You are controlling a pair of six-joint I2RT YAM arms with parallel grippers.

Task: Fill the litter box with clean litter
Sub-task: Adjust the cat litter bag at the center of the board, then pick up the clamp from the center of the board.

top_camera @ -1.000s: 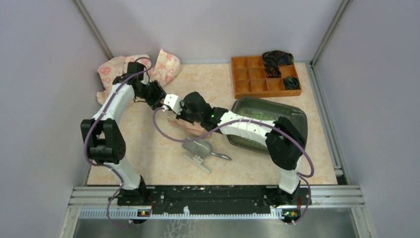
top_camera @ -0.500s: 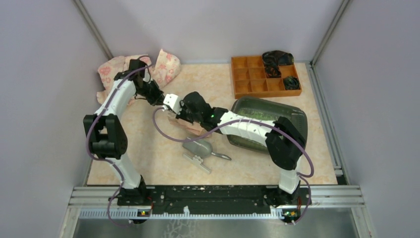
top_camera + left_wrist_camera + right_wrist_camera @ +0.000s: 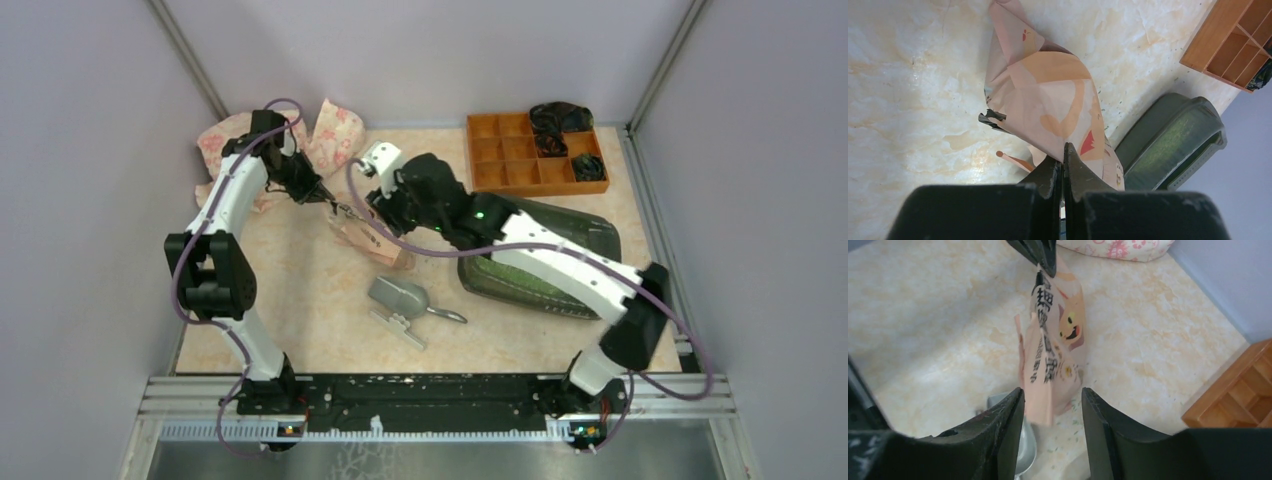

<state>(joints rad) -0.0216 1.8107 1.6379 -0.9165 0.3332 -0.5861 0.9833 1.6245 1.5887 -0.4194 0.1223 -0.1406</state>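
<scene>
The litter box [image 3: 592,224] is a dark tray at the right, with green clean litter [image 3: 522,283] showing under my right arm. The same tray [image 3: 1173,142] shows beyond the bag in the left wrist view. A peach-orange paper bag [image 3: 372,240] hangs near the table's middle, its lower end by the tabletop. My left gripper [image 3: 327,203] is shut on the bag's upper edge [image 3: 1048,110]; the jaws [image 3: 1064,148] pinch the paper. My right gripper [image 3: 384,205] hovers open over the bag [image 3: 1053,357], fingertips [image 3: 1053,392] apart and touching nothing.
A grey metal scoop [image 3: 400,298] lies on the table near the bag's lower end. An orange compartmented organiser [image 3: 533,152] stands at the back right. A floral cloth [image 3: 335,130] lies in the back left corner. A few green granules [image 3: 1075,422] are scattered beside the bag.
My left gripper closed on the bag's edge. My right gripper let go of the bag, opened, and rose back toward the far side.
</scene>
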